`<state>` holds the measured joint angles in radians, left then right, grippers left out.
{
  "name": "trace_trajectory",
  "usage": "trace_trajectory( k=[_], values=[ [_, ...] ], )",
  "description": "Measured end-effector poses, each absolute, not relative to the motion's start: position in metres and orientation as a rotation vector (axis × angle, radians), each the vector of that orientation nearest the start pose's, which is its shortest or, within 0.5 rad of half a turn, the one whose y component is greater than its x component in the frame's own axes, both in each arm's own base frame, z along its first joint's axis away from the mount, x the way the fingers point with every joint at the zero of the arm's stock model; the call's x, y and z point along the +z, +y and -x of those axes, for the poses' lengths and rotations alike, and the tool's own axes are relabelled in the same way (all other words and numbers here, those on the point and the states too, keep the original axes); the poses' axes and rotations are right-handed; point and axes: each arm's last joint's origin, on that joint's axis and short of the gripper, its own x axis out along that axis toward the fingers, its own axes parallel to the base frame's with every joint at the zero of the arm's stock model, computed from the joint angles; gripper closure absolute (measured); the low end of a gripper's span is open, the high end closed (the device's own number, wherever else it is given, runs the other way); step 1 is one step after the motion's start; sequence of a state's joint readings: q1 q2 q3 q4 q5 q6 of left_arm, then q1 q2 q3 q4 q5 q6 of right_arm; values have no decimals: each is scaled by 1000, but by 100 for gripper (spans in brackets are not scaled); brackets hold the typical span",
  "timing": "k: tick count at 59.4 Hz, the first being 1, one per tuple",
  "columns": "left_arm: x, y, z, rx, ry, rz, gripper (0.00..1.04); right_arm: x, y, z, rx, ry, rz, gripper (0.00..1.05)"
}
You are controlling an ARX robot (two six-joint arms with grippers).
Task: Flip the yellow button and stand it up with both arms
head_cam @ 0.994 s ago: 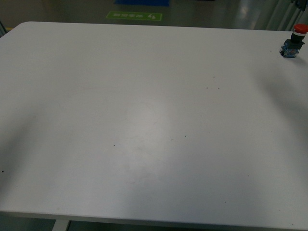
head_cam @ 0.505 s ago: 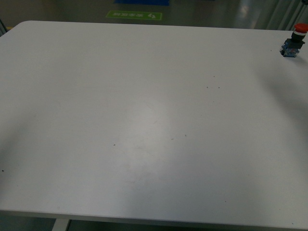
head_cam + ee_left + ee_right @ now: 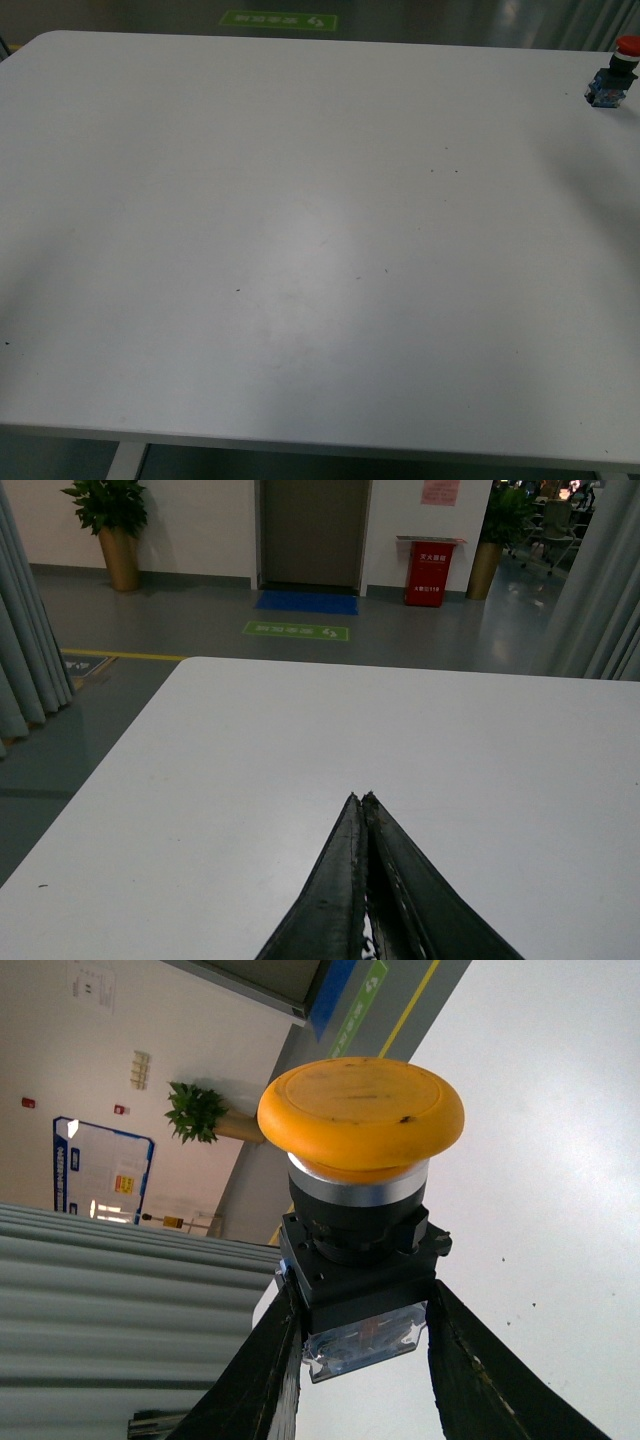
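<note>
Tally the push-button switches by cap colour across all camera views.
yellow button: 1, held in the right gripper
red button: 1, standing on the table near its far right corner
Total: 2

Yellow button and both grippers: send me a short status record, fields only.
right gripper: shut on the yellow button
yellow button: cap away from the wrist, block between the fingers
left gripper: shut, empty, over the white table
red button: near the white table's far right edge
front view: neither arm visible
</note>
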<state>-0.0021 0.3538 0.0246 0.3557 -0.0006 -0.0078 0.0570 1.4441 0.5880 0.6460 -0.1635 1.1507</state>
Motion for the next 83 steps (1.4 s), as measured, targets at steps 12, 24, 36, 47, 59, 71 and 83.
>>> trace_trajectory(
  k=[12,24,36,47,59,71,83],
  values=[
    [175,0,-115,-2,-28,8,101,195,20,-288,74,316,-1151,76],
    [175,0,-111,-2,-29,8,101,190,22,-289,79,331,-1139,76],
    [175,0,-108,-2,-28,8,101,190,24,-289,84,333,-1125,76],
    [172,0,-96,-2,-26,7,101,190,25,-289,77,328,-1104,76],
    [172,0,-96,-2,-22,8,96,190,24,-290,70,315,-1063,76],
    [172,0,-96,-2,-22,8,64,185,24,-297,30,249,-915,76],
    [172,0,-96,-2,-22,8,29,182,24,-317,22,132,-600,76]
  ],
)
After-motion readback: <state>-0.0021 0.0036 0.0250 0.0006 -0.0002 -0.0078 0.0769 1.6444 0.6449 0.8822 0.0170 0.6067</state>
